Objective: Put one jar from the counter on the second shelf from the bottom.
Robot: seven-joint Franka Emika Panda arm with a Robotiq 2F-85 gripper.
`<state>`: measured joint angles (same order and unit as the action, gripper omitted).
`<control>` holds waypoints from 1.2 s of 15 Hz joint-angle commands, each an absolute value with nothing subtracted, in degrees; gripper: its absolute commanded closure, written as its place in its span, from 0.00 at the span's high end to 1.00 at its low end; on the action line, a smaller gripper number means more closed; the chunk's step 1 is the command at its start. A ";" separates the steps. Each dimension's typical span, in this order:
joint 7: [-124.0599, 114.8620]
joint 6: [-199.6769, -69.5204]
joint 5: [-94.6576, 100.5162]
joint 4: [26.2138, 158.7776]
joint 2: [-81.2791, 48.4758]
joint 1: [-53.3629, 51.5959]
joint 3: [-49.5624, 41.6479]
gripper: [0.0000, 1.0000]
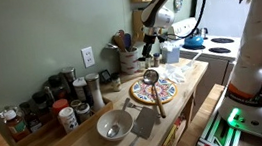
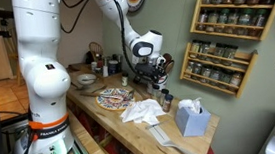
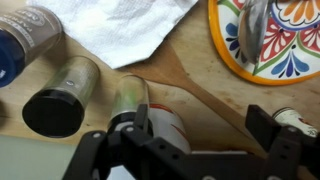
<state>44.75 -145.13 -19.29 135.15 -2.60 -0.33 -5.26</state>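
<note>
My gripper (image 3: 203, 125) is open and hangs low over the light-wood counter (image 3: 215, 100). A white jar with a red label (image 3: 172, 132) stands below the fingers, close to the left finger. A dark-lidded jar of green contents (image 3: 60, 98) and another small jar (image 3: 130, 92) lie to its left. In both exterior views the gripper (image 1: 149, 49) (image 2: 149, 76) is at a cluster of small jars on the counter (image 1: 89, 139) (image 2: 132, 126). The brown wooden spice rack (image 2: 217, 65) hangs on the wall beyond, its tiers full of dark-lidded jars.
A painted plate (image 3: 275, 45) (image 1: 153, 90) (image 2: 114, 97) with a metal ladle (image 3: 190, 85) lies nearby. White paper (image 3: 120, 25) (image 2: 140, 110) lies crumpled beside it. A blue-lidded jar (image 3: 22, 45) is at the wrist view's left. A tissue box (image 2: 190, 116), a metal bowl (image 1: 113, 125) and more jars (image 1: 59, 100) stand along the counter.
</note>
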 commanded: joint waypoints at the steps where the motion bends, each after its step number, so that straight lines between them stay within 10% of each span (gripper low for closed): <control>1: 47.95 -145.94 -21.26 132.52 -5.87 2.06 -3.67 1.00; 18: 50.06 -150.23 -20.10 126.10 -14.17 7.59 0.85 1.00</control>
<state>48.01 -149.10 -19.67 127.24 -12.28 5.85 -0.94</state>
